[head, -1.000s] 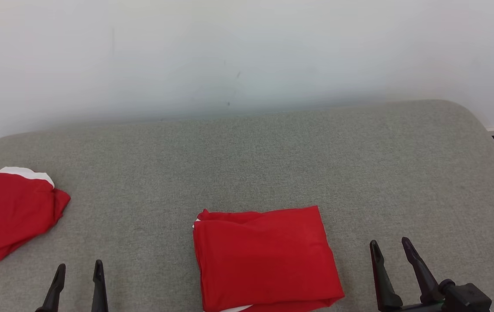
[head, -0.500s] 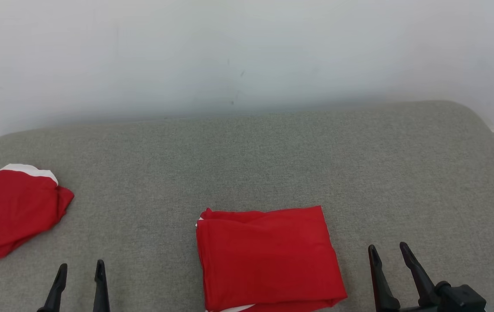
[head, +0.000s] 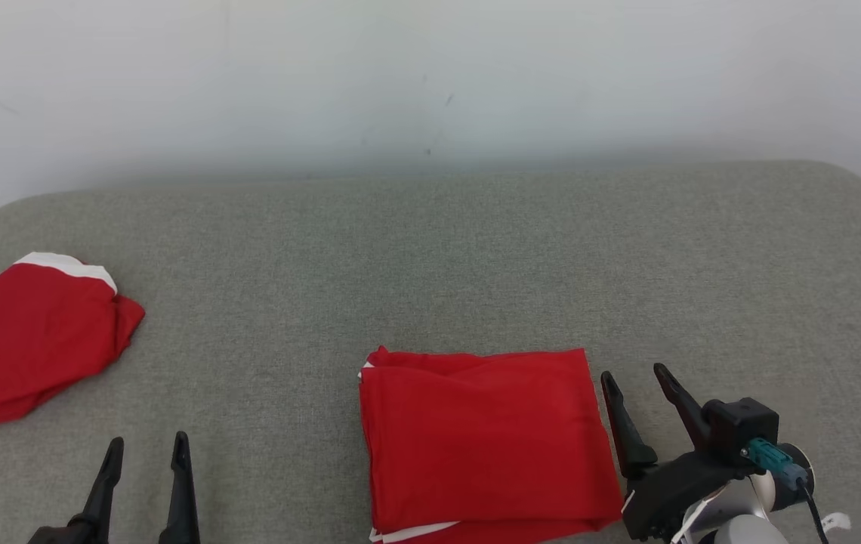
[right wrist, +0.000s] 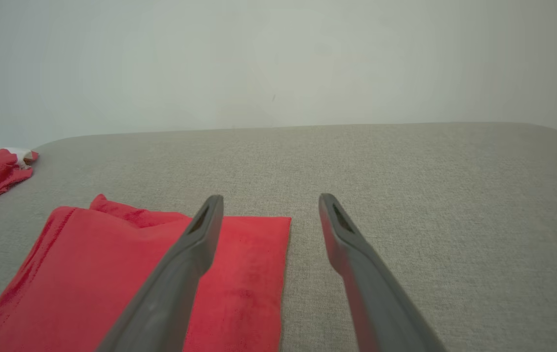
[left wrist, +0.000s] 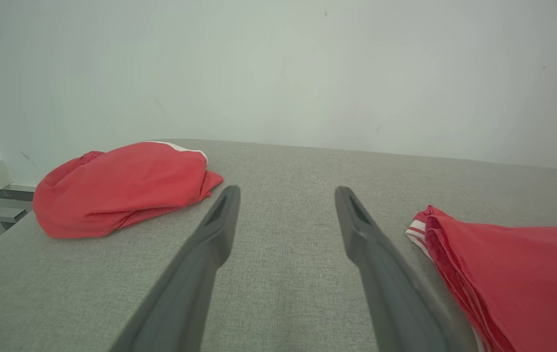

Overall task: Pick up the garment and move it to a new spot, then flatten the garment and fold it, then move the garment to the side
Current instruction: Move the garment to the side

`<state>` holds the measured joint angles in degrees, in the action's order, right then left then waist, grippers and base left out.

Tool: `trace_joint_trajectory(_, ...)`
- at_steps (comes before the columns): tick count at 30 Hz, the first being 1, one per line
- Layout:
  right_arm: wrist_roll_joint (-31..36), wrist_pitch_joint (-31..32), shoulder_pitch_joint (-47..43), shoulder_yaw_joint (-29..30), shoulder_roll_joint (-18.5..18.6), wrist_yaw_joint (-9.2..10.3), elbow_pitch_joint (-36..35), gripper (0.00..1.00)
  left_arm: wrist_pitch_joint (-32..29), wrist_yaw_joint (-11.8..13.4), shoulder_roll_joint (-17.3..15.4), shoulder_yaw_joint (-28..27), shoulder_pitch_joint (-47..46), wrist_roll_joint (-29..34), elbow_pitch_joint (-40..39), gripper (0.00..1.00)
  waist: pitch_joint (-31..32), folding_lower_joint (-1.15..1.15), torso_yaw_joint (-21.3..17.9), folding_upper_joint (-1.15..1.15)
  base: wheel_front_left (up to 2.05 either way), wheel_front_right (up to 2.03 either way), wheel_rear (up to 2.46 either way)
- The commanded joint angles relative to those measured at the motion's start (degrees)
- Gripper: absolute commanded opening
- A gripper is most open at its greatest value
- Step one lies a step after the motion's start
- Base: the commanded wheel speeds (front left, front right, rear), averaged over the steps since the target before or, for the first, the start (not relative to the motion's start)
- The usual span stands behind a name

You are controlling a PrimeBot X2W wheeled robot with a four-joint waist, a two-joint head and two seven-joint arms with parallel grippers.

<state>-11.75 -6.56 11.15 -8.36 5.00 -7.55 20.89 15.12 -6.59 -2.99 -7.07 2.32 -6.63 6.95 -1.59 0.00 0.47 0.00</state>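
now our right gripper (head: pixel 632 372) hangs spread, empty, just beside the folded red cloth garment (head: pixel 483 438) at the front edge of the grey upholstered bench (head: pixel 476 257); our left gripper (head: pixel 149 439) gapes too.

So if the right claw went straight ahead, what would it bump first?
Probably the grey cushion, just past the folded red garment; the right gripper points slightly down. Depth is unclear, so it might brush the garment's corner first.
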Motion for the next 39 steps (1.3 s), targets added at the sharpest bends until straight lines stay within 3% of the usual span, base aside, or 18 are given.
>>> trace_joint_trajectory(1, -0.39, 0.35, 1.0, -0.22, 0.21, 0.15, 1.34, 1.0, 0.02, -0.13, 0.0, 0.03, -0.81, -0.1, 0.01, 1.0, -1.27, 0.0, 1.2, 0.0, 0.0, 0.0, 0.0)
trace_joint_trajectory(18, -3.07, -0.46, 8.19, -4.63, -0.97, 0.15, 22.76, 1.0, 0.02, -0.14, 0.09, 0.22, -3.18, -0.81, 1.08, 1.0, -4.92, 0.0, 2.5, 0.0, 0.0, 0.0, 0.0)
trace_joint_trajectory(19, -3.39, -0.22, 8.33, -5.31, -1.05, 0.15, 23.88, 0.94, 0.02, -0.08, 0.09, 0.28, -3.24, -0.87, 1.18, 1.0, -4.92, 0.0, 2.47, 0.0, 0.0, 0.0, 0.0)
trace_joint_trajectory(20, -4.0, -0.04, 8.33, -6.28, -1.22, 0.14, 24.8, 0.25, 0.02, -0.04, 0.1, 0.33, -3.35, -0.92, 1.27, 1.0, -4.92, 0.0, 2.44, 0.0, 0.0, 0.0, 0.0)
trace_joint_trajectory(21, -4.0, -0.04, 8.33, -6.28, -1.22, 0.14, 24.8, 0.25, 0.02, -0.04, 0.1, 0.33, -3.35, -0.92, 1.27, 1.0, -4.92, 0.0, 2.44, 0.0, 0.0, 0.0, 0.0)
trace_joint_trajectory(22, -5.11, -0.01, 8.4, -6.81, -1.44, 0.14, 25.55, 0.0, 0.02, 0.01, 0.09, 0.32, -3.43, -1.07, 1.34, 1.0, -4.94, 0.0, 2.41, 0.0, 0.0, 0.0, 0.0)
trace_joint_trajectory(31, -8.42, -0.63, 16.88, -10.28, 1.51, 0.15, 27.45, 0.0, 0.02, 0.77, 0.09, 1.29, -4.81, -2.46, 0.74, 1.0, -7.33, 0.0, 1.64, 0.0, 0.0, 0.0, 0.0)
trace_joint_trajectory(39, -10.8, 2.1, 28.07, -12.53, 9.53, 0.15, 25.62, 0.0, 0.02, 0.63, 0.1, 3.06, -9.33, -2.32, -1.35, 1.0, -15.7, 0.0, -0.07, 0.0, 0.0, 0.0, 0.0)
